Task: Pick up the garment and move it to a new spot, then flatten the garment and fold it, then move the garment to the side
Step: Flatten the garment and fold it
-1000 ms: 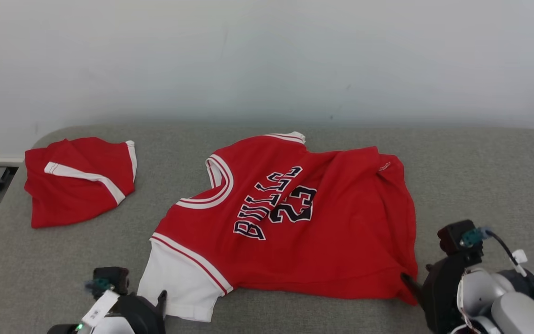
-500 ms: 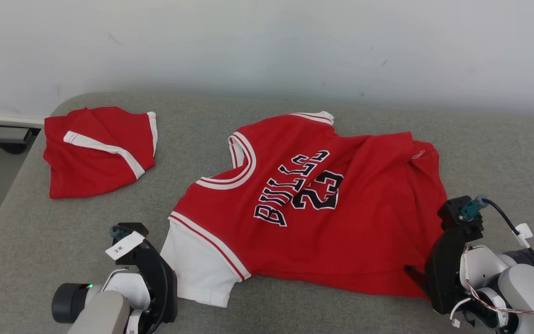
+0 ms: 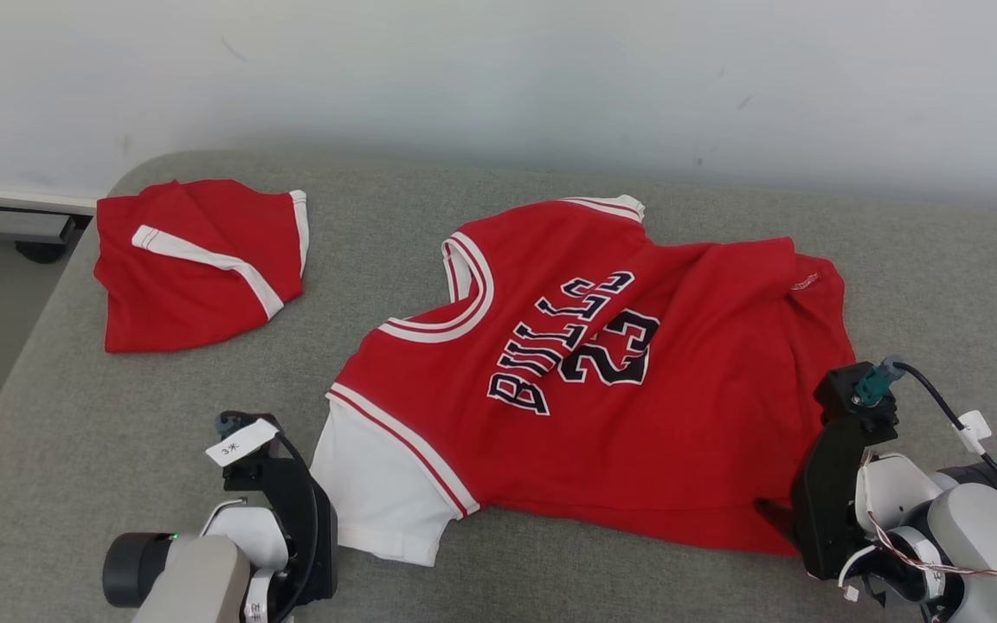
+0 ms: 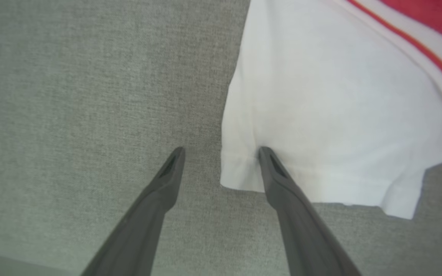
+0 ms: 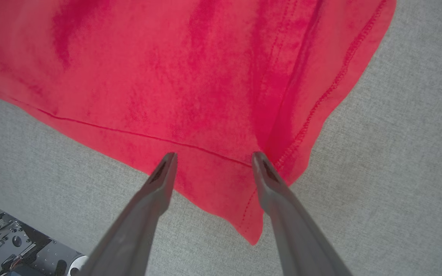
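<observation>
The red Bulls jersey (image 3: 637,407) lies spread on the middle of the grey table (image 3: 118,433), print side up. Its white sleeve (image 4: 320,115) is near the left claw (image 4: 221,153), which is wide and holds nothing, with one finger over the sleeve hem. The right claw (image 5: 213,157) is also wide and empty, over the jersey's bottom corner. A folded red garment (image 3: 178,303) lies well apart, far left.

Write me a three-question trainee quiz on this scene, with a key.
1. True or false: the left gripper and the right gripper both stand open.
2. The number printed on the red jersey is: A) 32 B) 23 C) 45.
3. Fill in: the sleeve nearest the left gripper is coloured ___.

Key: 1 true; 2 B; 3 white.
</observation>
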Available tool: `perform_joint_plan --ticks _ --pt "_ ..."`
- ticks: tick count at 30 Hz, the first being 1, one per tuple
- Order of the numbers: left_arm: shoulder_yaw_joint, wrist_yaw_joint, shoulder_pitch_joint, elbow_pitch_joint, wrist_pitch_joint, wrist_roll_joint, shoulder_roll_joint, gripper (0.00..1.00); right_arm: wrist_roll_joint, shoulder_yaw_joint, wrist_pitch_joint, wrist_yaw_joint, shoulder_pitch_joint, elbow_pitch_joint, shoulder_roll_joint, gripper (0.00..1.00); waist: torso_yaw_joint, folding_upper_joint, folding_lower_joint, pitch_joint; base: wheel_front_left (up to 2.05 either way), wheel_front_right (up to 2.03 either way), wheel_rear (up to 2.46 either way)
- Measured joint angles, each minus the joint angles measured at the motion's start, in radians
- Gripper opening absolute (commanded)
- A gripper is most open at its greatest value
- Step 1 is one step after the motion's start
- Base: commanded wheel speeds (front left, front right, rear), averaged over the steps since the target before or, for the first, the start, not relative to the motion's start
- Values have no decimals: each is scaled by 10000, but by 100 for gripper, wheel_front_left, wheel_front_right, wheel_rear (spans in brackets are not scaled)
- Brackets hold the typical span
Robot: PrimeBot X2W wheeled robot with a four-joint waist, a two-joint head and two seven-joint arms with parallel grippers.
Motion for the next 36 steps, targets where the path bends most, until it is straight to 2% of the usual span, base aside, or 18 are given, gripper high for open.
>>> perform_joint_plan --ticks 1,2,4,5,6,7,8,12,15,17,18,30,36 --pt "21 0 1 -25 81 25 -15 80 0 -2 52 0 0 0 21 100 -8 0 0 -3 0 0 0" --pt "42 0 5 -54 150 71 -35 74 0 -2 82 0 0 2 33 100 -17 0 0 -8 0 0 0" --pt "81 0 11 -111 274 109 -52 42 0 -6 111 0 6 0 36 100 -38 -1 0 -15 0 0 0" --pt "105 0 15 -134 337 167 -58 32 0 -8 161 0 12 2 44 100 -47 -1 0 -18 0 0 0" --pt "119 0 26 -157 372 201 -71 23 0 -10 161 0 24 4 59 100 -55 0 0 -19 0 0 0" --pt "121 0 34 -184 449 240 -92 19 0 -8 161 0 34 6 82 100 -61 0 0 -18 0 0 0" --pt "121 0 41 -213 500 247 -128 17 -2 -8 161 0 35 15 109 100 -65 0 0 -15 0 0 0" --pt "128 0 43 -316 690 453 -207 25 -8 -29 155 0 27 86 234 100 -73 0 0 13 0 0 0" --pt "134 0 57 -435 851 541 -222 27 -17 -15 144 0 -12 196 389 100 -71 -1 0 45 0 0 0" --pt "130 0 58 -495 951 589 -242 20 -17 -8 65 0 -21 345 560 100 -65 0 -1 73 0 0 0" --pt "123 0 60 -531 966 610 -251 0 -23 8 58 -2 -23 418 616 100 -61 0 0 89 0 0 0" --pt "65 2 58 -892 1383 713 -374 0 -1304 -489 -1097 -2 214 740 1091 100 52 -1 0 316 0 0 0" --pt "132 2 72 -995 1521 771 -385 0 -1609 -1147 -1751 -2 910 -31 1325 100 -7 0 -1 292 0 0 0"
